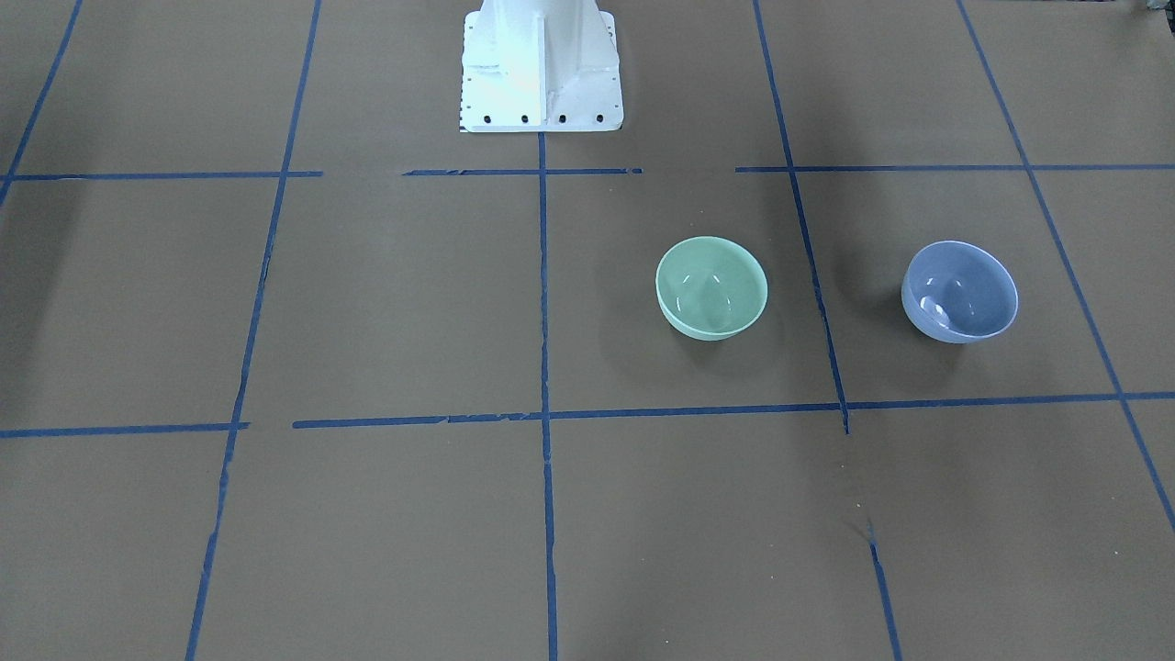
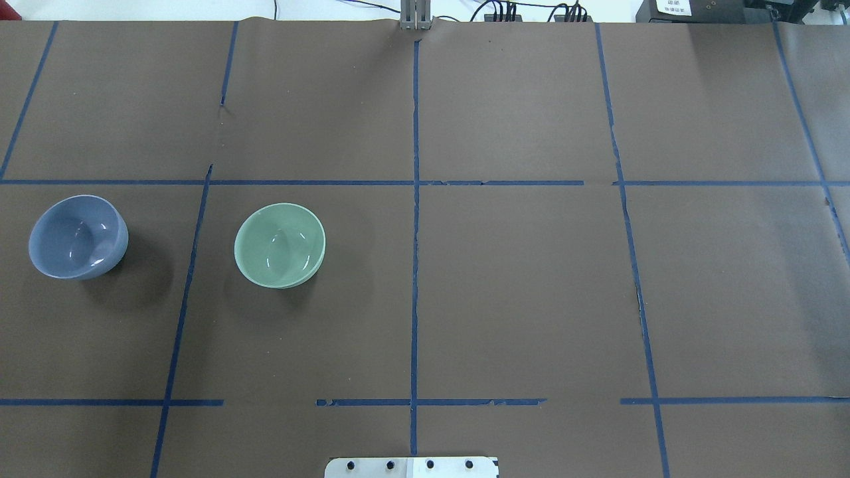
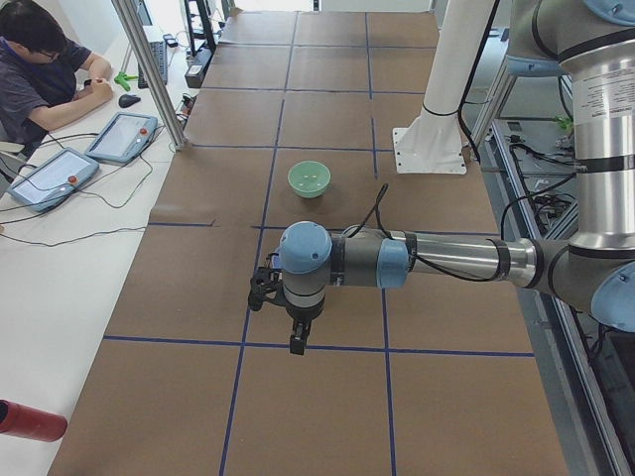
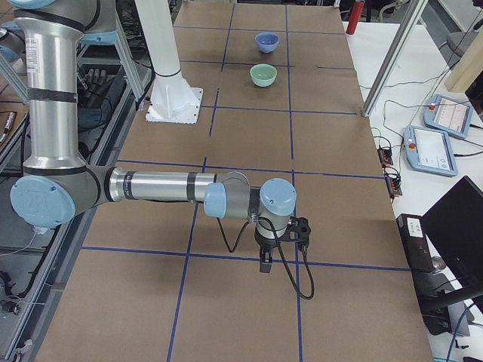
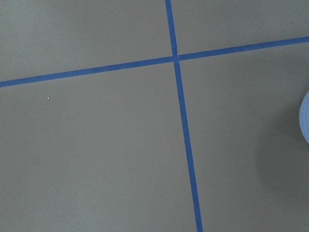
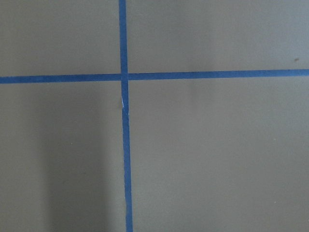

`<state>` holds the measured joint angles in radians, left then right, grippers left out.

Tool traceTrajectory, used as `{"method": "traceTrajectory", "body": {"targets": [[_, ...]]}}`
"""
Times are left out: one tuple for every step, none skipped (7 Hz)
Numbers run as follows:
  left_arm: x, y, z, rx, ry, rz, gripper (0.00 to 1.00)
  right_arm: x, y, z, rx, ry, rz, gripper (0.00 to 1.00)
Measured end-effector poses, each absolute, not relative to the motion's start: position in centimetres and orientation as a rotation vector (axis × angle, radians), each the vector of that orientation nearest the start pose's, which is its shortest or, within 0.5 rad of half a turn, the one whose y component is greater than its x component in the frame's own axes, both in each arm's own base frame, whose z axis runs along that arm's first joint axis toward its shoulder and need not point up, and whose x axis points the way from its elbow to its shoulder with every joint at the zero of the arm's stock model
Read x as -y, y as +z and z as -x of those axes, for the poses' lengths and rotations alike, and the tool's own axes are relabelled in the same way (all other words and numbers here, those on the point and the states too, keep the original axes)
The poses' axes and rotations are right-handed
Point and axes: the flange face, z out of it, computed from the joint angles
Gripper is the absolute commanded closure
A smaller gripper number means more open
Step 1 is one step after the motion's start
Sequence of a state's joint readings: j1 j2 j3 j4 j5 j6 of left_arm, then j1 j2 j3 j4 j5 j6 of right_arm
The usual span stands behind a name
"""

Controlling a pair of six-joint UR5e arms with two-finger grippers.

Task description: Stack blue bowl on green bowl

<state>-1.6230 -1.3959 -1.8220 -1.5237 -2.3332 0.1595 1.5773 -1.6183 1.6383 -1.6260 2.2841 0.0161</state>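
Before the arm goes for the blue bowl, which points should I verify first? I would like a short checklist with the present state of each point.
1. Blue bowl stands mouth up and empty: ok.
2. Green bowl stands mouth up and empty: ok.
3. The two bowls stand apart, with a tape line between them: ok.
4. Left gripper centred over the blue bowl: not ok. Its wrist view shows only the bowl's edge at the right border.
5. Left jaws open: cannot tell.
6. Right gripper away from both bowls: ok.
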Motion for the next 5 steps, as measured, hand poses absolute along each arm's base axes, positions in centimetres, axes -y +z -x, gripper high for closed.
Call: {"method": "traceTrajectory", "body": {"targets": [[41.50,62.03,8.63,-0.756,0.113,-0.108,0.00,46.85,65.80,-7.11,0.713,0.034,0.037,0.00],[41.51,62.25,8.61,-0.759,0.110,-0.104,0.00,46.85,65.80,-7.10,0.713,0.034,0.037,0.00],[41.62,62.40,8.55,-0.765,0.105,-0.099,0.00,46.85,65.80,-7.10,0.713,0.034,0.037,0.00],[41.88,62.10,8.45,-0.768,0.103,-0.102,0.00,46.85,65.80,-7.10,0.713,0.034,0.037,0.00],[42.17,61.92,8.31,-0.769,0.102,-0.107,0.00,46.85,65.80,-7.11,0.713,0.034,0.037,0.00]]}}
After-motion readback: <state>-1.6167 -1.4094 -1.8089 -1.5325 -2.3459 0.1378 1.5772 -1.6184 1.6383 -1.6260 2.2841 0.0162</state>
